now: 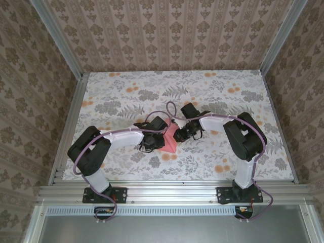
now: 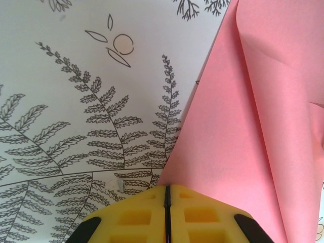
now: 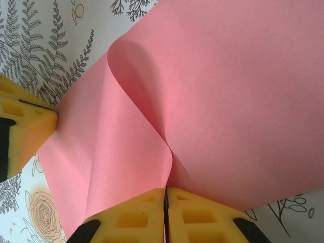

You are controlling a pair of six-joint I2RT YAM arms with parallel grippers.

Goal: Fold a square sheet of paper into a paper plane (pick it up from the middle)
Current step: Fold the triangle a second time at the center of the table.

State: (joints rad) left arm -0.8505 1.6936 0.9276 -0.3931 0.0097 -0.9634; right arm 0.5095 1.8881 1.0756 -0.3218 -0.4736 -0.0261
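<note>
The square sheet of paper [image 1: 170, 142] is plain salmon pink and stands bent up off the table between my two grippers, near the middle. My left gripper [image 1: 160, 140] is shut at the sheet's left corner. In the left wrist view its yellow tips [image 2: 167, 188] meet the paper [image 2: 253, 126] right at the edge, and a slanting crease runs across the paper. My right gripper [image 1: 178, 135] is shut on the paper. In the right wrist view a curled fold of the sheet [image 3: 228, 101] runs down into its closed tips [image 3: 165, 191]. The left gripper's fingers [image 3: 25, 126] touch the sheet's corner there.
The table [image 1: 212, 91] carries a grey fern and orange flower print. Aluminium rails [image 1: 71, 126] edge it left, right and front, with wallpapered walls behind. Purple cables loop over both arms. Open table lies behind and to both sides of the grippers.
</note>
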